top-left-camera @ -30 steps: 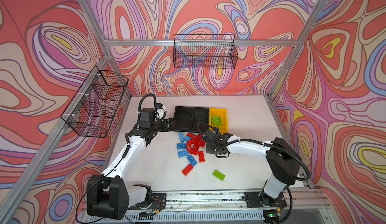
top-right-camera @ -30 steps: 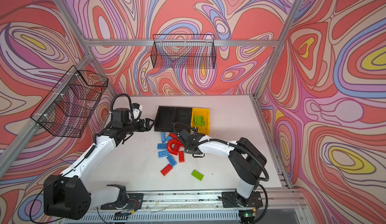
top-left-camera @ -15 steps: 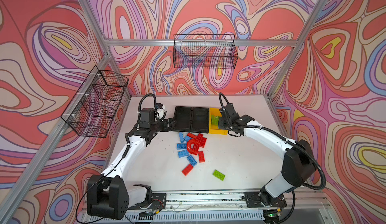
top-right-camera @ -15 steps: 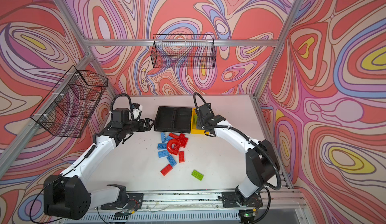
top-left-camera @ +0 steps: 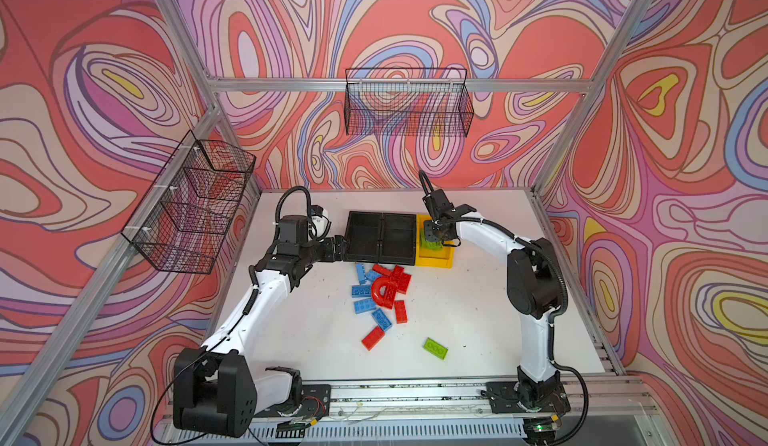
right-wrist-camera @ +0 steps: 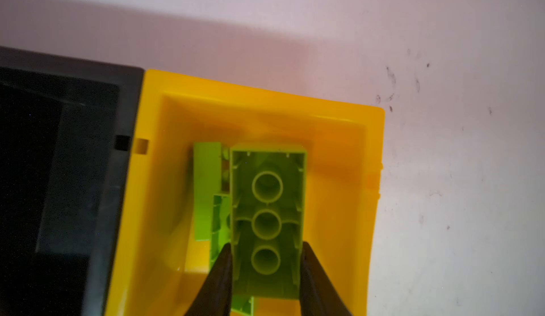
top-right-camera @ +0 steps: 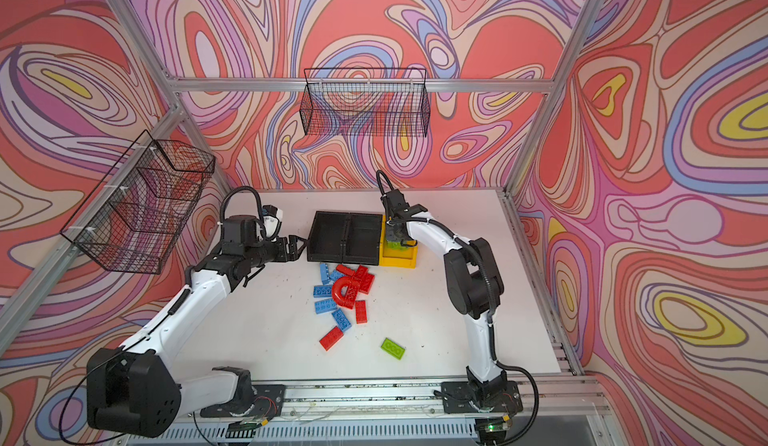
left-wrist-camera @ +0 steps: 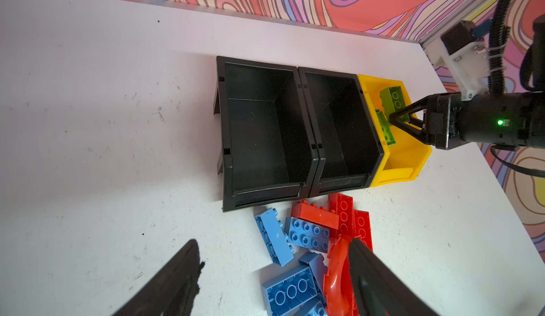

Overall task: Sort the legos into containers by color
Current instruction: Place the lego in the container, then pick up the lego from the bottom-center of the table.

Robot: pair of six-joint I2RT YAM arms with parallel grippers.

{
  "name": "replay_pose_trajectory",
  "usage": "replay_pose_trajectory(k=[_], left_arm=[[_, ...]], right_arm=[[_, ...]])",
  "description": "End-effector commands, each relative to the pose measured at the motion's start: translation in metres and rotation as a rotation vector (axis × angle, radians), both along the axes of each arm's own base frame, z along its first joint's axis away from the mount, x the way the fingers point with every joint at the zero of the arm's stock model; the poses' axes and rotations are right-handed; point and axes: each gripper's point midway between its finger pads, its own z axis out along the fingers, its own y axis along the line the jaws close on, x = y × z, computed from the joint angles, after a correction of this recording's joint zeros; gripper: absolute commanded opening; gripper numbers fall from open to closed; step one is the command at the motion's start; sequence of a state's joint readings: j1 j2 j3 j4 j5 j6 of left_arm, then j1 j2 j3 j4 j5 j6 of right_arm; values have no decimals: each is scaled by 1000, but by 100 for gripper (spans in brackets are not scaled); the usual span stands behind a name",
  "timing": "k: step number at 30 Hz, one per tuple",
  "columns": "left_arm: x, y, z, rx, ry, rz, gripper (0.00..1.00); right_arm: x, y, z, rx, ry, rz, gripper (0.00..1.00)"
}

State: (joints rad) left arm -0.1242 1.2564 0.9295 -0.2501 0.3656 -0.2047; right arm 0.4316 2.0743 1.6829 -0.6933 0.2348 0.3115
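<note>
White tabletop (top-left-camera: pixel 478 319), lime brick (right-wrist-camera: pixel 267 226) between right jaws over yellow bin (right-wrist-camera: pixel 339 152)

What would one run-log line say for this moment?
right gripper: shut on green brick over yellow bin | left gripper: open, empty | black bins: empty

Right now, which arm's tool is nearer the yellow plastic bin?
Right. The right tool is over the yellow plastic bin, gripping a lime green brick; the left tool sits open beside the black plastic bin at the row's other end.
</note>
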Motion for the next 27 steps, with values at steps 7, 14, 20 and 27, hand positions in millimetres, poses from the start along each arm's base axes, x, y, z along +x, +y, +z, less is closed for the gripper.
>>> replay_pose_trajectory(k=[7, 14, 20, 27], left_arm=[[-1, 3, 6, 17, -6, 1, 81], [-1, 3, 6, 17, -6, 1, 81], [-1, 2, 7, 13, -7, 0, 81], [1, 1, 6, 5, -4, -6, 81]], right_arm=[[0, -17, 21, -37, -35, -25, 51], [-11, -15, 54, 28, -91, -15, 53], [-74, 8, 63, 151, -76, 108, 51], [-194, 41, 22, 199, 148, 333, 58]])
